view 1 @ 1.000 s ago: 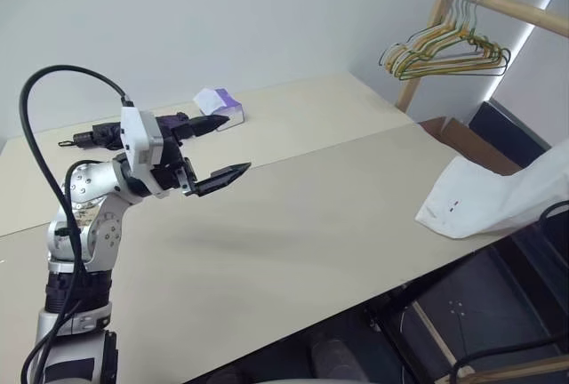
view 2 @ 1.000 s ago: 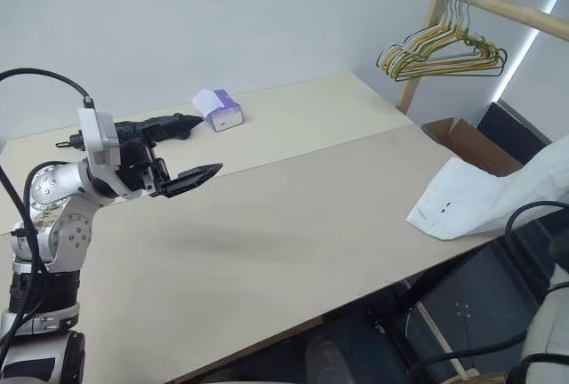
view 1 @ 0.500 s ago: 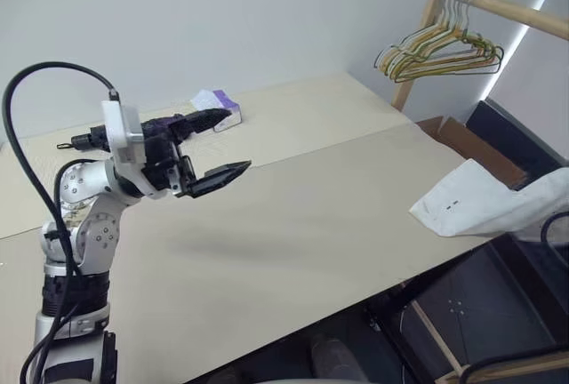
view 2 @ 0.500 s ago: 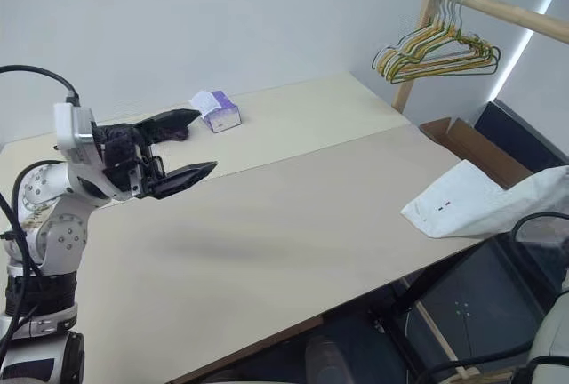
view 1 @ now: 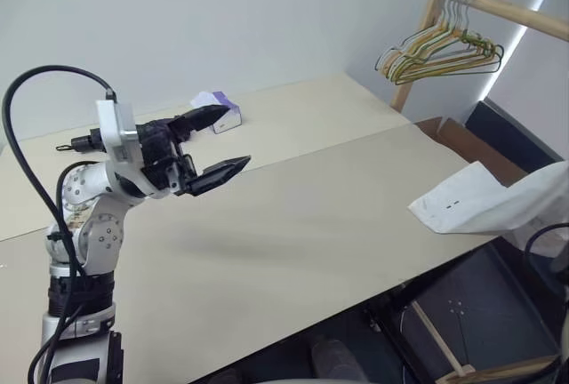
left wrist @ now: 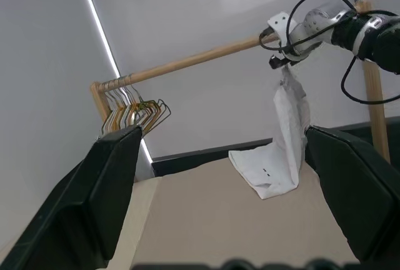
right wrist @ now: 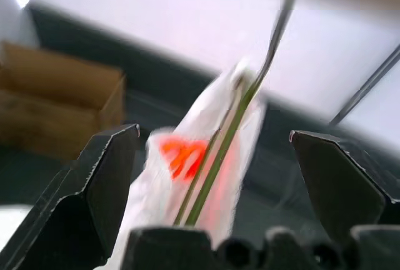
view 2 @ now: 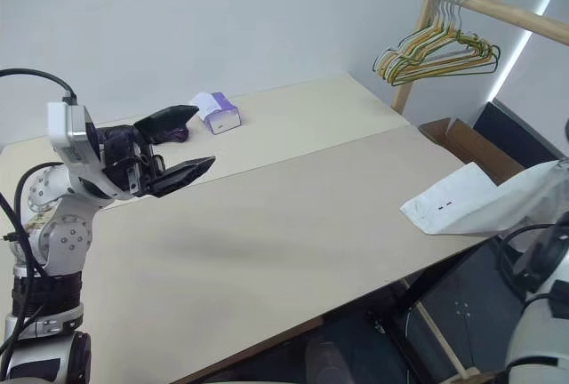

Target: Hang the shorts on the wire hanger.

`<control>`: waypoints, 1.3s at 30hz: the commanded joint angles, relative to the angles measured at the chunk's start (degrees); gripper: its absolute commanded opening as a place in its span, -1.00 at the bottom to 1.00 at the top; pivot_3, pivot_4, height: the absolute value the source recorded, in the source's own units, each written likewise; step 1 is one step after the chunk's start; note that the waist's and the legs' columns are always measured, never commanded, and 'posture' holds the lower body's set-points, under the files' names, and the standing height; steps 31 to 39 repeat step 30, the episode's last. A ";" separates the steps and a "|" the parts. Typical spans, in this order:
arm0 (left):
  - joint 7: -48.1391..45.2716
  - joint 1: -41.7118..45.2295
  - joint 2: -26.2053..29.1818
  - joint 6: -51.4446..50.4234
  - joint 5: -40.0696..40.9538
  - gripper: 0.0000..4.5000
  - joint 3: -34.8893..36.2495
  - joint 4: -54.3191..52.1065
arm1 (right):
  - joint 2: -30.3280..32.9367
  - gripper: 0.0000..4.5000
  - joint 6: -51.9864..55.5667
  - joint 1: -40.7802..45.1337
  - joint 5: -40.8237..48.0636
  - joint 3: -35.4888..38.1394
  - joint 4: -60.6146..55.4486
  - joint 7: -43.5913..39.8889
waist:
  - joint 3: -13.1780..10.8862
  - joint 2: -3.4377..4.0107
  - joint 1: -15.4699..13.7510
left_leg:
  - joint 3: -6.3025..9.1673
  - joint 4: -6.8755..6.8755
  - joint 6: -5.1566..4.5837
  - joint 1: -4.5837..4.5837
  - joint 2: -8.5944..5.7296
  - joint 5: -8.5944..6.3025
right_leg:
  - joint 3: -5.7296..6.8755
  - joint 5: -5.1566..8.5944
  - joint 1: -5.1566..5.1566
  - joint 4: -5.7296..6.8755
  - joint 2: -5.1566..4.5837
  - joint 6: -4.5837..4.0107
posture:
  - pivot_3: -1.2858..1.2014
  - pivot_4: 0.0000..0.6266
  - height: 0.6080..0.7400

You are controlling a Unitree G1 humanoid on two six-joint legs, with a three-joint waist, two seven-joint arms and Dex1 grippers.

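Right gripper (right wrist: 212, 176): fingers spread wide, nothing pinched; shorts (right wrist: 187, 176) and thin wire hanger (right wrist: 234, 120) sit just ahead between them, apart from both fingers. Left gripper (view 1: 218, 144): fingers spread, empty, held above table (view 1: 293, 224), pointing across it. Shorts hang off table's right edge, white, lower hem with small marks drooping over tabletop corner, upper end raised beside wooden rail (left wrist: 187, 64). Bunch of hangers (view 1: 444, 51) on rail, well apart. Tissue box (view 1: 218, 104) on far side of table, behind left gripper.
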State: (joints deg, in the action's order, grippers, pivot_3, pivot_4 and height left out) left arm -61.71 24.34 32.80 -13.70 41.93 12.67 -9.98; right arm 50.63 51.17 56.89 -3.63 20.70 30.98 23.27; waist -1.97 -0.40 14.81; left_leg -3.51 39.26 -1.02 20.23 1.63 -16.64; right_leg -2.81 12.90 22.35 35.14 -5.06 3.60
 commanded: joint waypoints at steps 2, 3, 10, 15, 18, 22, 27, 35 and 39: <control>1.74 0.72 0.30 -0.54 2.96 1.00 4.00 0.59 | -2.83 0.99 -0.99 -4.38 -5.31 -4.70 -22.36 0.59 | 0.02 0.03 -0.37 | 0.02 -0.01 0.00 0.00 0.02 0.00 | 0.01 0.01 0.01 0.02 0.02 0.01 | -0.09 -1.00 1.00; 1.96 0.45 0.21 -0.40 3.34 1.00 4.54 0.55 | -3.49 0.99 -2.02 -5.25 -5.43 -5.50 -25.51 -0.63 | 0.02 0.03 -0.58 | 0.03 -0.01 0.00 -0.01 0.03 0.00 | 0.02 0.00 0.03 0.01 0.02 0.01 | -0.08 -1.00 1.00; 5.36 -6.30 4.61 -1.81 -2.04 1.00 5.42 -0.48 | -4.25 0.99 -9.23 -9.24 -10.42 -22.17 -33.50 -15.15 | 0.07 -0.09 -2.29 | 0.05 -0.01 0.00 -0.15 0.05 0.00 | 0.08 -0.03 0.05 -0.07 0.05 -0.03 | -0.02 -1.00 1.00; 6.01 -13.79 7.67 -2.85 -5.77 1.00 4.81 -2.16 | -9.84 0.99 -6.97 -18.07 1.96 -27.01 -41.27 -36.63 | 0.08 -0.20 -4.70 | 0.07 -0.01 0.00 -0.04 0.11 0.00 | 0.14 -0.25 0.34 -0.06 0.10 -0.39 | 0.04 -1.00 1.00; 7.11 -17.76 6.92 -2.41 -6.51 1.00 5.21 -3.58 | -10.30 0.99 -8.72 -24.69 7.47 -26.37 -42.55 -46.12 | 0.10 -0.26 -7.72 | 0.13 -0.09 -0.03 0.06 0.14 -0.01 | 0.23 -0.26 0.44 -0.09 0.12 -0.43 | 0.08 -1.00 1.00; 9.70 -21.43 6.26 -2.16 -7.96 1.00 5.33 -5.31 | -9.31 0.99 -13.38 -28.78 6.32 -28.66 -40.30 -50.66 | 0.08 -0.27 -11.92 | 0.02 -0.11 -0.08 0.64 0.01 -0.05 | 0.27 -0.27 1.08 -0.06 -0.04 -0.45 | 0.10 -1.00 1.00; 11.70 -24.42 6.81 -3.08 -10.34 1.00 4.76 -6.01 | -9.02 0.99 -17.59 -29.51 2.33 -33.43 -38.24 -53.56 | 0.13 -0.34 -14.88 | -0.18 -0.04 -0.06 0.86 0.02 -0.03 | 0.43 -0.31 1.25 -0.06 0.02 -0.52 | 0.13 -1.00 1.00; 11.74 -25.38 7.44 -2.30 -12.35 1.00 4.26 -5.81 | -10.01 0.99 -18.38 -29.30 1.72 -34.18 -38.69 -54.80 | 0.13 -0.35 -15.47 | -0.30 -0.04 -0.01 0.88 0.09 0.00 | 0.47 -0.34 1.28 -0.05 0.12 -0.61 | 0.15 -1.00 1.00; 11.74 -25.38 7.44 -2.30 -12.35 1.00 4.26 -5.81 | -10.01 0.99 -18.38 -29.30 1.72 -34.18 -38.69 -54.80 | 0.13 -0.35 -15.47 | -0.30 -0.04 -0.01 0.88 0.09 0.00 | 0.47 -0.34 1.28 -0.05 0.12 -0.61 | 0.15 -1.00 1.00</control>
